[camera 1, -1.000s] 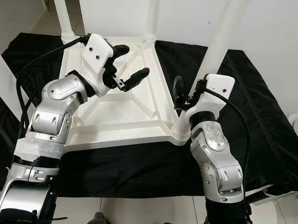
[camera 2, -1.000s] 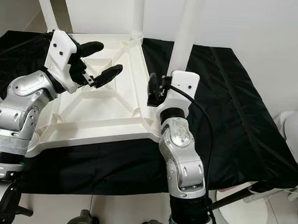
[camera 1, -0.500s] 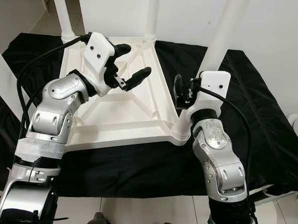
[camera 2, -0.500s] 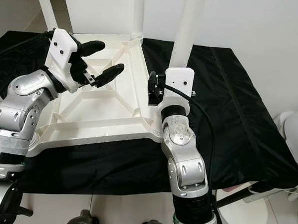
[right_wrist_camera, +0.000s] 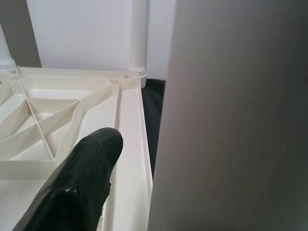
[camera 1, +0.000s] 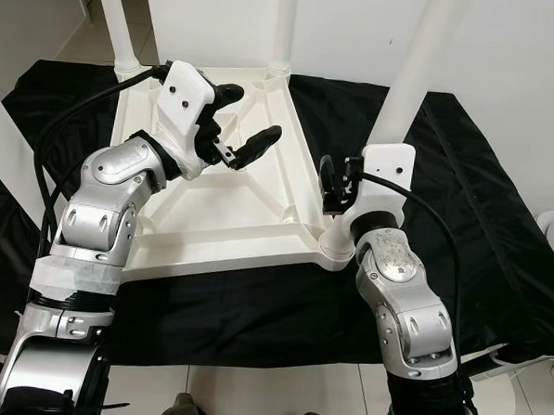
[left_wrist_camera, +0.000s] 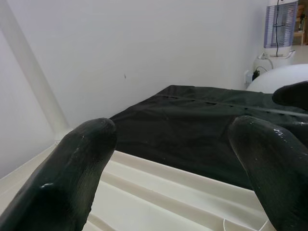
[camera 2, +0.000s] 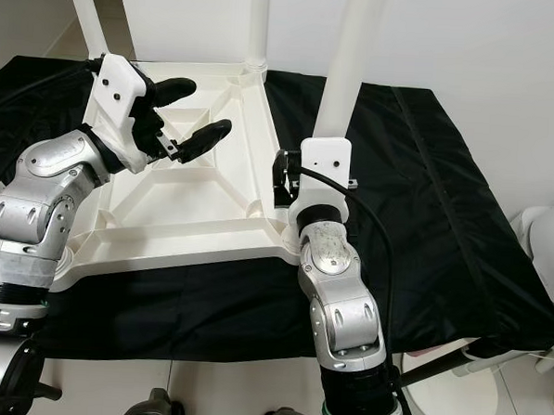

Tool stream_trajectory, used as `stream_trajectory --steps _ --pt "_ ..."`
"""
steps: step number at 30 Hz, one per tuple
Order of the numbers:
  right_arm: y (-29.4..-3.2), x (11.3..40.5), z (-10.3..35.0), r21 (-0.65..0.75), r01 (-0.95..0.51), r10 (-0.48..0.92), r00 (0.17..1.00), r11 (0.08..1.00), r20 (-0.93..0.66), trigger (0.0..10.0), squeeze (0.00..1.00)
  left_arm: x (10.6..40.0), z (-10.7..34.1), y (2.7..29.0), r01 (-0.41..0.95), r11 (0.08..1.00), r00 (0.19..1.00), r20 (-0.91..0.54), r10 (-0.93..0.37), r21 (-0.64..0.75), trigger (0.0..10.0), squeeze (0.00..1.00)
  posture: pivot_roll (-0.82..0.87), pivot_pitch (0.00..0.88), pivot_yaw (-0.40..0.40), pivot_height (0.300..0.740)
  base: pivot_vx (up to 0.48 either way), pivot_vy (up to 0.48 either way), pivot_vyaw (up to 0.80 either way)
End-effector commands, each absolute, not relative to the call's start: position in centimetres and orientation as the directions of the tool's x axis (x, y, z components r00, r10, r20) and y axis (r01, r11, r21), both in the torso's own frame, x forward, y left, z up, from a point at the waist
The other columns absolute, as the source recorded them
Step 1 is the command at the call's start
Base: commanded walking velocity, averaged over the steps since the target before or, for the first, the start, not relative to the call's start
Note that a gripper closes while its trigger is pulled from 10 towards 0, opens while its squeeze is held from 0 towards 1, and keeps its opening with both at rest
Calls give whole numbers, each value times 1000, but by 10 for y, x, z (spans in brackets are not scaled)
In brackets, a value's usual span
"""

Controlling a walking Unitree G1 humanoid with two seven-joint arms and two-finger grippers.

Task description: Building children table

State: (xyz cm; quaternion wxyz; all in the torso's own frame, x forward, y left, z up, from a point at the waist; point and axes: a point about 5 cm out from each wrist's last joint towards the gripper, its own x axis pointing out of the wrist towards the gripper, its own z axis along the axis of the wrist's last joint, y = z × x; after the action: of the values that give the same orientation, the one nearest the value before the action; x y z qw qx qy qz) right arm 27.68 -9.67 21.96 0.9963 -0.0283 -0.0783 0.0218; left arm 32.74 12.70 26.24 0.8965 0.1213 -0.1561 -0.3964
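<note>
Upturned white tabletop (camera 1: 223, 200) lies on the black cloth (camera 1: 464, 180). Right gripper (camera 2: 283, 180) is open at its near-right leg (camera 1: 402, 70) low down; left gripper (camera 1: 237, 122) hovers above the ribbed underside, fingers spread

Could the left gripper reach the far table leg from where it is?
Probably yes. The left gripper hovers open above the upturned tabletop, and nothing stands between it and the far leg upright at the back corner.

I had open room over the upturned tabletop (camera 1: 231, 200) — though its ribs, and probably the near leg (camera 1: 402, 75), crowded my right gripper (camera 1: 332, 184).
</note>
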Motion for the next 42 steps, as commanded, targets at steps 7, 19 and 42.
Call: stream_trajectory --steps 7,19,42 --pt "-96 277 210 -39 -48 52 994 998 97 0 0 335 254 131 589 747 749 137 -648 309 10000 0 14 36 -36 740 0 0 0" --pt "-96 279 203 138 -23 17 999 990 41 10000 0 336 240 118 608 764 783 -3 -622 217 10000 0 17 40 -35 740 0 0 0" --pt "-107 280 167 953 -33 50 999 302 19 10000 0 328 339 93 468 853 791 320 -521 232 10000 0 15 97 -43 740 0 0 0"
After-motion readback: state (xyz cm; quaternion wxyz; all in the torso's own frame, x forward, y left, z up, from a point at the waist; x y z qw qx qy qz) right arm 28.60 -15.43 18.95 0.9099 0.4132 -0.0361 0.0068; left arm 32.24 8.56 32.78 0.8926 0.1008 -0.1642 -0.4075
